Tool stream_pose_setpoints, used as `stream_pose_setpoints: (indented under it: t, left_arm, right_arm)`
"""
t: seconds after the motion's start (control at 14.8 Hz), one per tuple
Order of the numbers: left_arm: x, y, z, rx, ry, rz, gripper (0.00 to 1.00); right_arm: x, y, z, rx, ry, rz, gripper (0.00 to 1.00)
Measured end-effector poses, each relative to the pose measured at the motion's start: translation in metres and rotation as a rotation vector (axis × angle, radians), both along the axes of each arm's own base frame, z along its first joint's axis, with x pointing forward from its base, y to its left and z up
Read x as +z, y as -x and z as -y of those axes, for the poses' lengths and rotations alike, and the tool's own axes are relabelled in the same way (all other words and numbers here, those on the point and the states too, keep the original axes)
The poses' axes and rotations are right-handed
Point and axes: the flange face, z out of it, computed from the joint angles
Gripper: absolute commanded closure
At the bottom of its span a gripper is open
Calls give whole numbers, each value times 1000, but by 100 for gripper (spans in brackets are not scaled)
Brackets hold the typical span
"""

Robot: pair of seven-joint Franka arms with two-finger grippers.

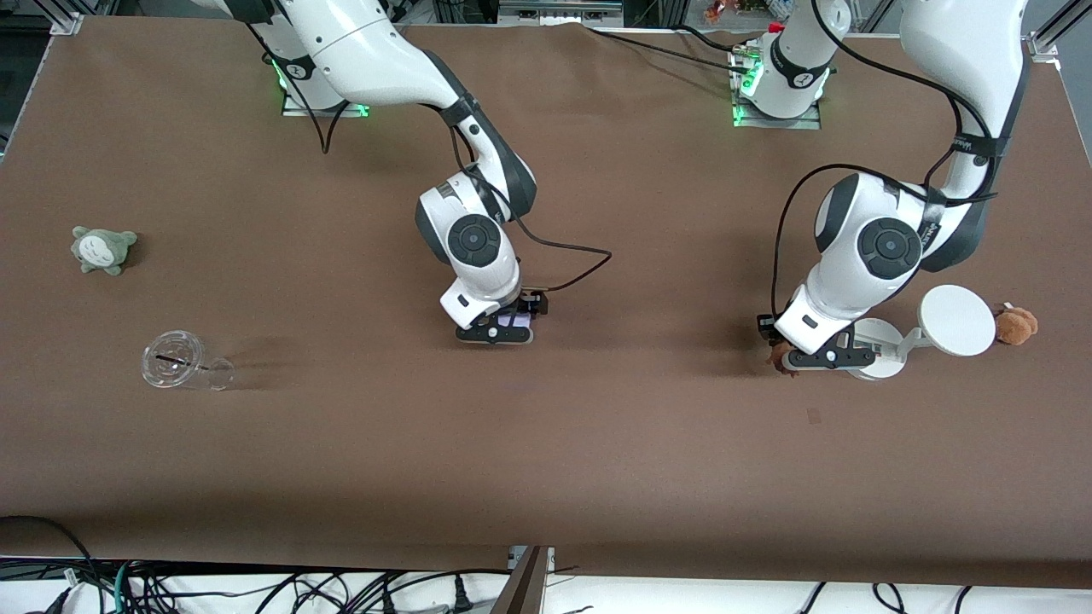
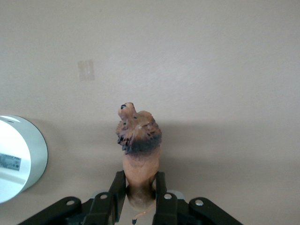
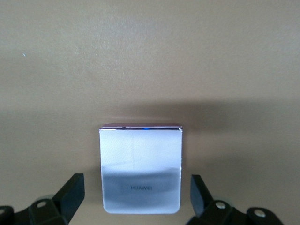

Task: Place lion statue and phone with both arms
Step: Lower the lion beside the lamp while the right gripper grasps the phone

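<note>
Front view: right gripper [image 1: 505, 328] low over phone [image 1: 514, 321] mid-worktop [image 1: 546, 443]; left gripper [image 1: 815, 356] beside white disc device [image 1: 930, 328].
Left wrist view: fingers [image 2: 118, 187] clamp lion statue [image 2: 139, 150] (head out).
Right wrist view: fingers [image 3: 70, 192] spread, clear of phone [image 3: 141, 168] lying flat between them.

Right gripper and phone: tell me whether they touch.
Apart. The right wrist view shows the right gripper with a clear gap between each finger and the phone.

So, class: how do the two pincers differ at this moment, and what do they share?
The left pincer is shut on the lion statue; the right pincer is open, its fingers apart from the phone between them. The statue is brown and rounded, the phone pale and flat. Both pincers point down at the table.
</note>
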Motion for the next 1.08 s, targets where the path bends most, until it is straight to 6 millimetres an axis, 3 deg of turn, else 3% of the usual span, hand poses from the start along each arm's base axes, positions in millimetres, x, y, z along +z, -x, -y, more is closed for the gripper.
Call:
stream_pose_setpoints:
  t: [0.27,0.68,1.01,1.08]
  left_arm:
    - [-23,4,-37,3,3,-22,100]
    - [-42,7,-39,5,7,-55,100]
    - [-54,5,-57,20,8,-55,100]
    - [-56,5,-60,21,8,-56,100]
  right_arm:
    - [-11,3,0,1,9,-8,0]
    - [-16,3,1,0,14,-13,0]
    - [-23,6,-1,6,20,-19,0]
    - [-24,7,-2,7,20,-19,13]
